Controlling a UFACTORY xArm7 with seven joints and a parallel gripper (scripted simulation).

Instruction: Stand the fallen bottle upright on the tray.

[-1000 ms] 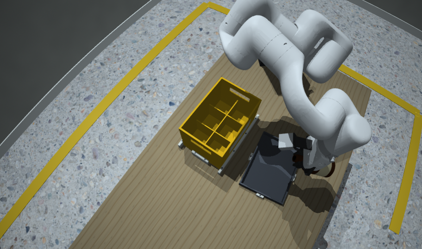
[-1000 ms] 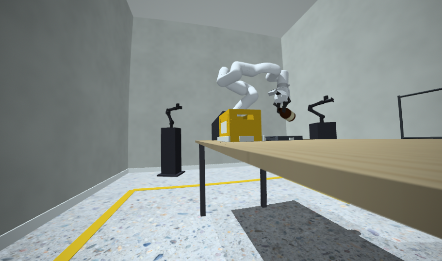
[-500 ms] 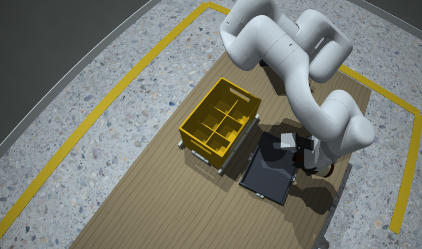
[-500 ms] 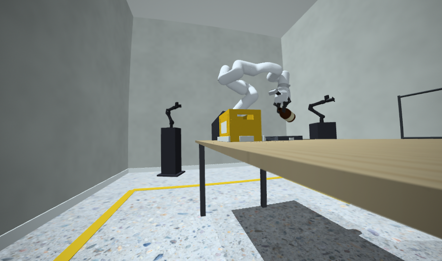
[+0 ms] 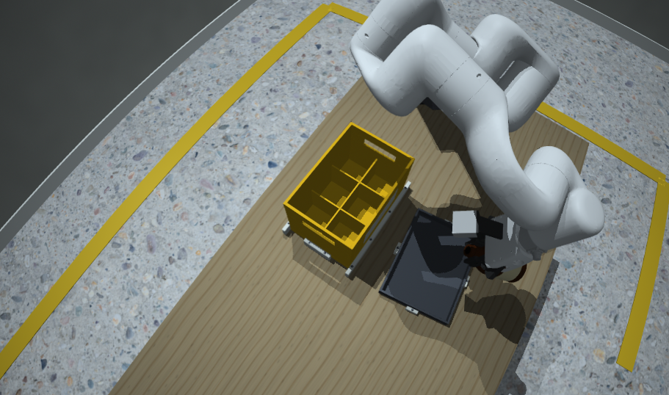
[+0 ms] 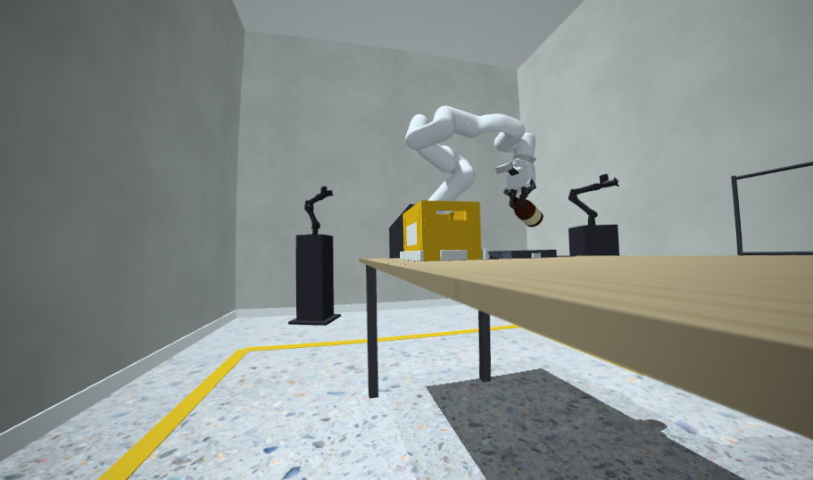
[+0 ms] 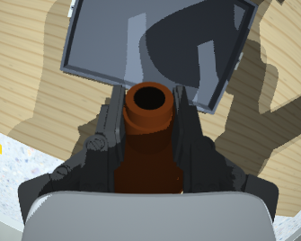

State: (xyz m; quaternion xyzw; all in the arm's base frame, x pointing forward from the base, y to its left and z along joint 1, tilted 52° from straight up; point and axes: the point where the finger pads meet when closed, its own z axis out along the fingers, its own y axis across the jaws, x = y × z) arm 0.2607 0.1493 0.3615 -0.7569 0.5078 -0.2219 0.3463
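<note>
My gripper [image 7: 148, 102] [image 6: 519, 194] [image 5: 476, 252] is shut on the neck of a brown bottle [image 7: 146, 152] [image 6: 526, 212]. The bottle hangs tilted in the air, well above the table, its base lower and pointing away from the crate. In the top view only a sliver of the bottle [image 5: 517, 277] shows under the wrist. The dark grey tray [image 5: 424, 289] [image 7: 121, 26] [image 6: 519, 253] lies flat on the table to the right of the yellow crate [image 5: 346, 194] [image 6: 442, 229]. The gripper is over the tray's near right edge. The tray is empty.
The crate has several empty compartments and sits between grey rails [image 5: 375, 230]. The white arm [image 5: 498, 147] reaches over the table's back right. The wooden table [image 5: 258, 319] ends just right of the tray. Black camera stands [image 6: 593, 238] are behind.
</note>
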